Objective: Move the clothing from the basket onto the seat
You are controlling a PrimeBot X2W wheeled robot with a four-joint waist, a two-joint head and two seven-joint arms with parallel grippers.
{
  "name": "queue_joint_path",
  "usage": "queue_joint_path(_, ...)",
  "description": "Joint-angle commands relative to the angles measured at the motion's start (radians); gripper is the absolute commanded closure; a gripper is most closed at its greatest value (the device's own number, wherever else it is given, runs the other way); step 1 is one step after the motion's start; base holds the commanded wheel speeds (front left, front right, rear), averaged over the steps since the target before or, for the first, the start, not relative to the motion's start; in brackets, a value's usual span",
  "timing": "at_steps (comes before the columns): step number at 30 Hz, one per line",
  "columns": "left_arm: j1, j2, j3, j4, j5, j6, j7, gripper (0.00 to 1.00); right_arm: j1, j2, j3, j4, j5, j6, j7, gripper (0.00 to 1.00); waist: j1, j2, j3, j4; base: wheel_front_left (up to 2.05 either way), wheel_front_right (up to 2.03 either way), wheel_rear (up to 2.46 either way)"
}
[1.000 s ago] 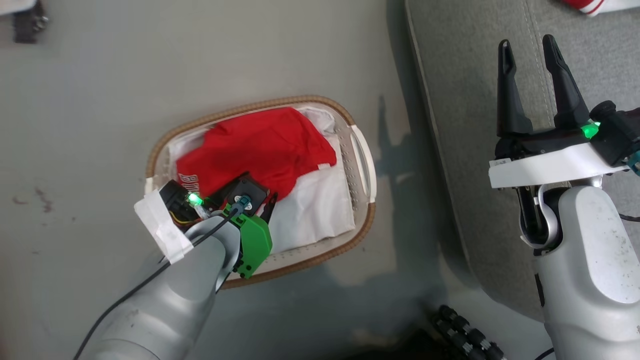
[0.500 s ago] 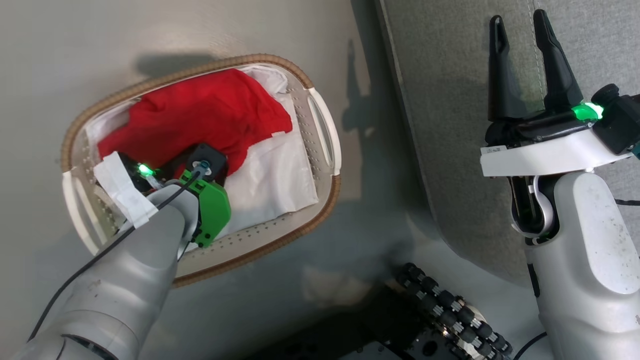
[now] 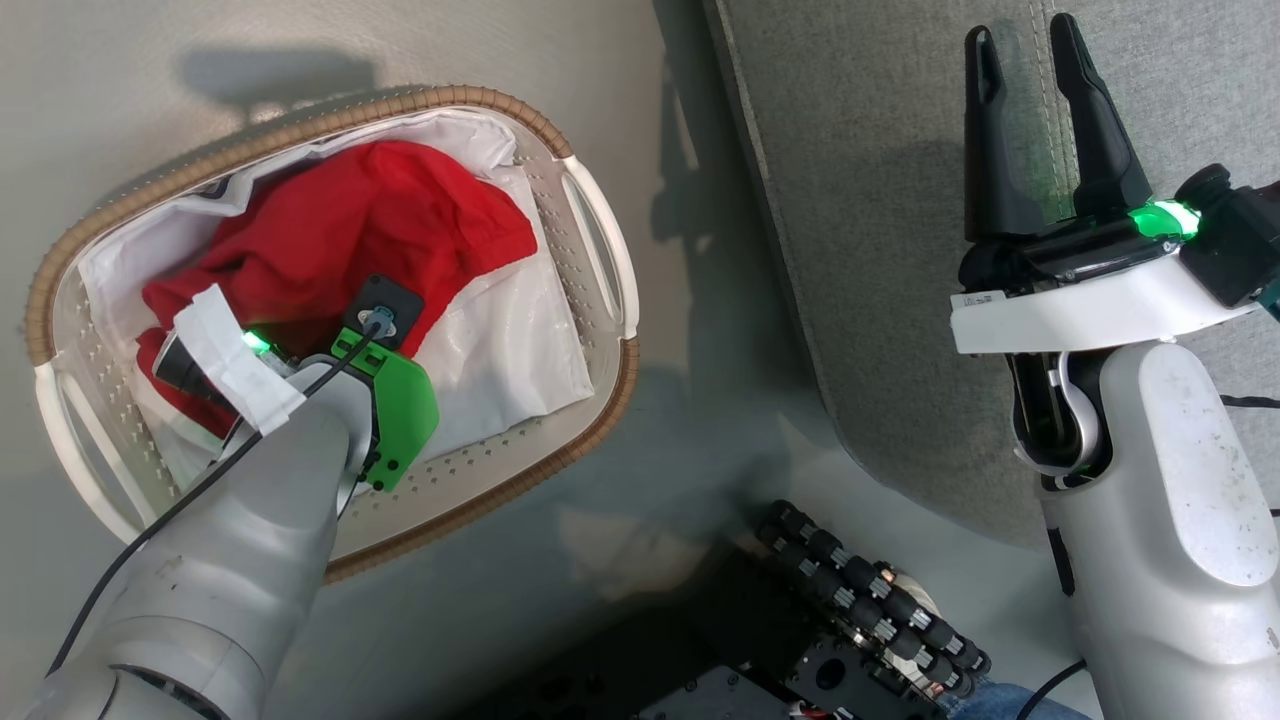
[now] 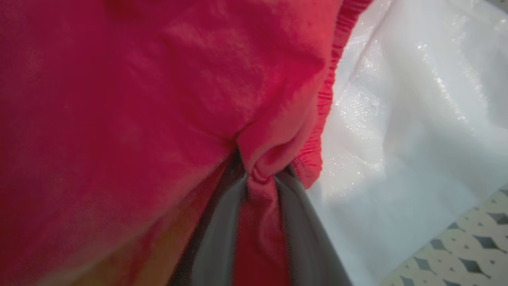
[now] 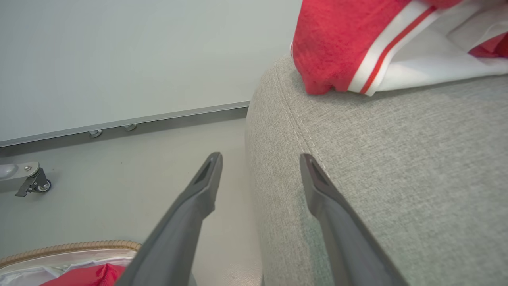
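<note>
The left claw (image 4: 260, 186) is down inside the basket (image 3: 400, 100), its two dark fingers drawn narrow on a fold of the red garment (image 3: 400, 220). The pinch looks to be near the elastic hem, though the close view is blurred. Taking a gathered fold rather than a flat patch makes sense, since it keeps the white liner (image 3: 520, 340) underneath out of the bite. The right claw (image 3: 1018, 40) hangs wide and empty over the edge of the seat (image 3: 880, 200), out of the way, I'd guess. Another red piece with white trim (image 5: 333, 51) lies on the seat's far corner, so the one in the basket is what's left to carry across.
</note>
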Motion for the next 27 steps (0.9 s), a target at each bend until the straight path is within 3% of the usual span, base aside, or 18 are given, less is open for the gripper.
queue_joint_path(1,0.012,0.003,0.000,0.004,-0.007,-0.001,0.004,1.00,-0.009,-0.002,-0.004,0.001,0.004,-0.001,-0.002,0.00,-0.0001,-0.0001,-0.003,0.001,0.00,0.00,0.00)
queue_joint_path(13,0.057,-0.051,-0.006,-0.025,-0.051,-0.033,-0.085,1.00,0.015,-0.002,-0.034,0.025,-0.036,-0.001,-0.002,0.00,-0.0001,-0.0001,-0.091,0.064,0.00,0.00,0.00)
queue_joint_path(27,0.161,-0.077,-0.080,-0.204,-0.063,-0.050,-0.194,1.00,0.111,-0.003,-0.101,0.080,-0.164,-0.001,-0.002,0.00,-0.0001,-0.0001,-0.344,0.217,0.00,0.00,0.00)
